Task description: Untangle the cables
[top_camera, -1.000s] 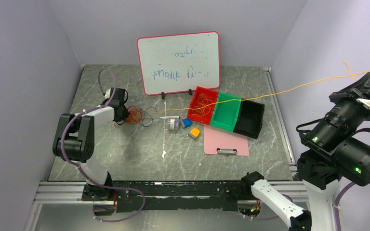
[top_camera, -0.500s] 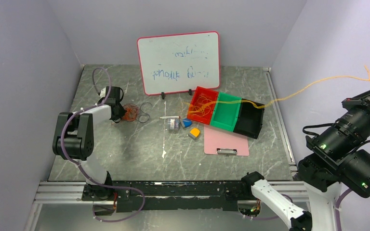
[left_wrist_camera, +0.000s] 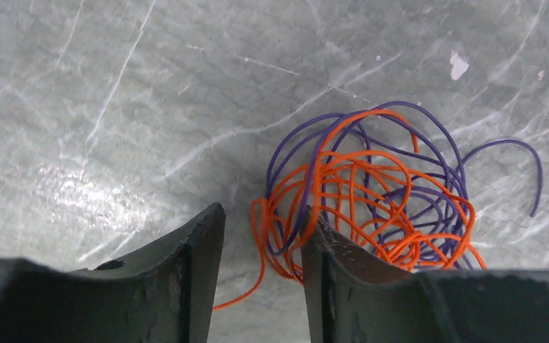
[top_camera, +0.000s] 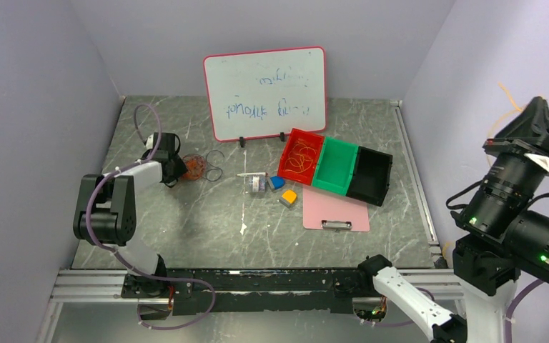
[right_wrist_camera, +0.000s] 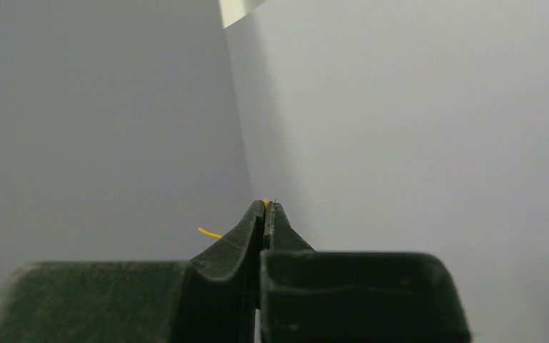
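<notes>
Grey table (top_camera: 207, 236) with cables (top_camera: 199, 168), whiteboard (top_camera: 264, 93), bins (top_camera: 337, 166), clipboard (top_camera: 336, 211)

White-and-black arms (top_camera: 137, 173), mauve hoses (top_camera: 137, 120), dark left gripper (left_wrist_camera: 261, 236)

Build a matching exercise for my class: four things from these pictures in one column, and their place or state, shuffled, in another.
1 left gripper
2 right gripper
3 red bin
4 whiteboard

A shut on a yellow strand
B stands at the back of the table
C open at the orange and purple tangle
D holds yellow loops

Pairs: 1-C, 2-A, 3-D, 4-B
</notes>
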Robot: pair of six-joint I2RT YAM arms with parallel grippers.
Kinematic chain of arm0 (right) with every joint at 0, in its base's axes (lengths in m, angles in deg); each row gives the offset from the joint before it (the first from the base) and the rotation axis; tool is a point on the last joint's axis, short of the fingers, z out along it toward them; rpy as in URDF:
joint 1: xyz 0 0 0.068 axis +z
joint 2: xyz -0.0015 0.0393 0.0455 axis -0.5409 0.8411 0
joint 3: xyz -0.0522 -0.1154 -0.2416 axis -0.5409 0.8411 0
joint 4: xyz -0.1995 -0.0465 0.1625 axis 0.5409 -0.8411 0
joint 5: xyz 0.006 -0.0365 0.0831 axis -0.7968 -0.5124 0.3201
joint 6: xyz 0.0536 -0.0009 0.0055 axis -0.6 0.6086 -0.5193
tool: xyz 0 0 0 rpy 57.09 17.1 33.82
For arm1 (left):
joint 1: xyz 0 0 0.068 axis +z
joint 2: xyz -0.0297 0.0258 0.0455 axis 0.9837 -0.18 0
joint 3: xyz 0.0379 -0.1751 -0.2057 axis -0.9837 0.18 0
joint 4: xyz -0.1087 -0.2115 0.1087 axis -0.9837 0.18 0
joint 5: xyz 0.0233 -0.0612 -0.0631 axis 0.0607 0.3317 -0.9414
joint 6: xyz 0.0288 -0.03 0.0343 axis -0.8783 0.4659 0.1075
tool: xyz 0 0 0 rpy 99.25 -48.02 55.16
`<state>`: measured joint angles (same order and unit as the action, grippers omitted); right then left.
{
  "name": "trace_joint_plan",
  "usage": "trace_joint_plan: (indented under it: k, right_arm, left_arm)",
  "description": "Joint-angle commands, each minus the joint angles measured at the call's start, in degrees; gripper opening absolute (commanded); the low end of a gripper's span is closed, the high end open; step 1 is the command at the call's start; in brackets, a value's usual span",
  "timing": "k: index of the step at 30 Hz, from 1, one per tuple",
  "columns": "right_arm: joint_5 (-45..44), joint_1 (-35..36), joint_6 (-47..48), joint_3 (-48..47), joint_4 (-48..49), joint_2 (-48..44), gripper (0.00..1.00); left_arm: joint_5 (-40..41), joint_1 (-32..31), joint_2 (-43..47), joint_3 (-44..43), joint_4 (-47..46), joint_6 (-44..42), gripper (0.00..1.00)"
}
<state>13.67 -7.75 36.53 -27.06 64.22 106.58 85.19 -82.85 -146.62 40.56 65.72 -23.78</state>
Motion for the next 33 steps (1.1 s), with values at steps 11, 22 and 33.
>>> trace_joint_plan:
  k: [11,22,33]
  right_arm:
    - [21.87,0.41,-12.43,-4.31,-12.32,5.06,0.0]
    - [36.41,0.4,-21.7,-14.12,-17.71,17.08,0.0]
    - [41.36,0.4,-31.11,-13.32,-17.9,25.5,0.0]
  left_arm:
    - [-7.82,0.42,14.74,-0.82,1.57,-5.55,0.72]
    - [-27.85,0.12,22.0,-1.66,-7.8,-12.62,0.75]
    - [-37.95,-9.1,22.82,-2.59,-13.18,-14.95,0.83]
